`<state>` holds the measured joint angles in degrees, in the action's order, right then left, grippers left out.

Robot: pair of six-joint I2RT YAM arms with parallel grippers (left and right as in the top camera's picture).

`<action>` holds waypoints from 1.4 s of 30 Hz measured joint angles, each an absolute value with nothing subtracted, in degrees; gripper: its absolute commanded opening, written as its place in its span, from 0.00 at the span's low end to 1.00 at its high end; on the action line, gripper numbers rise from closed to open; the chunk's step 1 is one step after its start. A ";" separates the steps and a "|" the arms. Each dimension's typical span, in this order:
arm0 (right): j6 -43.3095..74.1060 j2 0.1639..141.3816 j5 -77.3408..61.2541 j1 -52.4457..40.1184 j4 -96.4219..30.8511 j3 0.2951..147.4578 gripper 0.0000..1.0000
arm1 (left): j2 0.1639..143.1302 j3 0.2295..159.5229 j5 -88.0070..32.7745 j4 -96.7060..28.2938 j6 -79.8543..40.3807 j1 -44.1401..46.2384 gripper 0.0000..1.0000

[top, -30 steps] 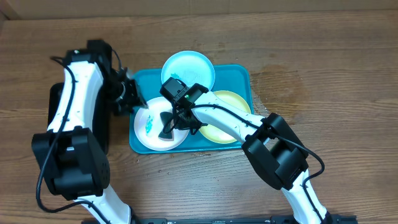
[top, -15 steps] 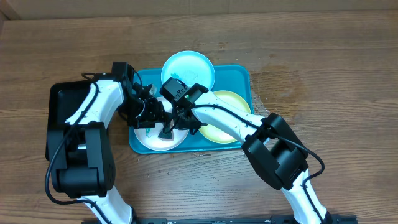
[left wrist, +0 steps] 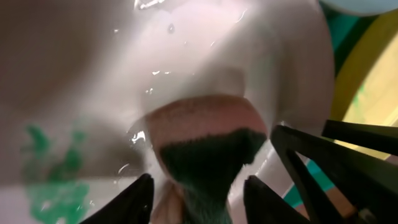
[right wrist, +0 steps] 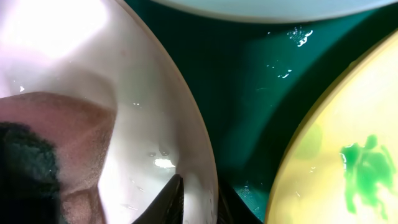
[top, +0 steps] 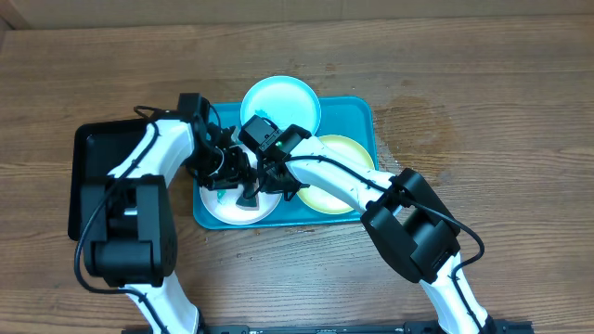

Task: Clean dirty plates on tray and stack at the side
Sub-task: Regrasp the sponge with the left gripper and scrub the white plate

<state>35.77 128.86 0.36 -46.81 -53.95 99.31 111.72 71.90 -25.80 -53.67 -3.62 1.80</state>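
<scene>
Left fingers (left wrist: 134, 202) close around sponge (left wrist: 205, 140) on white plate (left wrist: 186, 50); right fingers (right wrist: 171, 202) straddle its rim.

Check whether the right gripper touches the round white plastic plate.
Touching. The right wrist view shows the right gripper straddling the rim of the round white plastic plate, one finger on each side.

- You lose most of the white plate (top: 216, 211) beneath both arms overhead.
- Your left wrist view: sponge (left wrist: 205, 149) blurred, its lower end cropped by the frame.
- Right wrist: yellow-green plate (right wrist: 348, 124) cropped at right edge.
</scene>
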 measured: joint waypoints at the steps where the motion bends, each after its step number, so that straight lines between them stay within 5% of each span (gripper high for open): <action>1: 35.77 128.86 0.36 -46.81 -53.95 99.31 0.18 | 112.25 71.81 -25.71 -53.60 -3.44 1.91 0.23; 3: 35.77 128.86 0.40 -46.81 -53.98 99.31 0.18 | 112.88 71.66 -25.71 -53.36 -3.16 1.91 0.04; 11: 35.79 128.86 -0.10 -46.83 -53.43 99.24 0.18 | 112.95 71.68 -20.43 -52.25 -4.60 1.91 0.04; 21: 35.75 128.86 -0.67 -46.96 -53.17 99.24 0.18 | 111.48 72.44 8.49 -51.90 -16.62 3.29 0.04; 27: 35.18 128.86 -1.58 -47.03 -52.51 99.24 0.18 | 112.36 75.00 14.57 -53.74 -17.74 3.40 0.04; 42: 34.48 128.86 -1.34 -47.00 -52.60 99.18 0.18 | 113.27 80.40 -18.11 -49.47 -9.87 1.89 0.04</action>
